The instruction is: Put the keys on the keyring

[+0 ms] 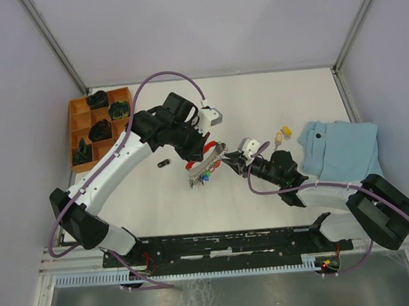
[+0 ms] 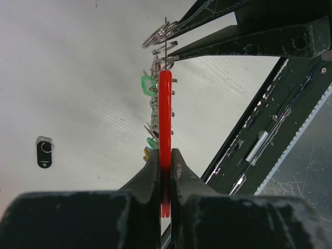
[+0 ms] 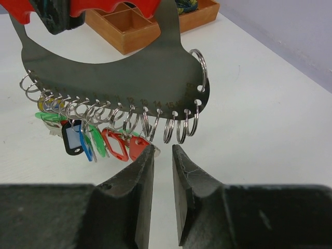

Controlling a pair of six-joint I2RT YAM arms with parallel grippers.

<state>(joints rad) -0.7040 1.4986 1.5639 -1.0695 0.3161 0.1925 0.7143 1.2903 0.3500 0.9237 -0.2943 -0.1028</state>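
The keyring (image 1: 204,168) is a grey metal plate (image 3: 129,78) with a row of split rings and a red strap (image 2: 165,119). My left gripper (image 2: 165,161) is shut on the red strap and holds the keyring above the table. Several keys hang from the rings, with red (image 3: 116,145), green (image 3: 96,137) and blue (image 3: 85,146) tags. My right gripper (image 3: 163,153) is open by a narrow gap and empty. It sits just under the rings, its left fingertip (image 3: 148,155) against the rightmost red tag. A yellow-tagged key (image 1: 283,134) lies on the table.
A small black key tag (image 1: 164,162) lies left of the keyring, also in the left wrist view (image 2: 44,152). An orange compartment tray (image 1: 99,126) stands at the back left. A folded blue cloth (image 1: 339,153) lies at the right.
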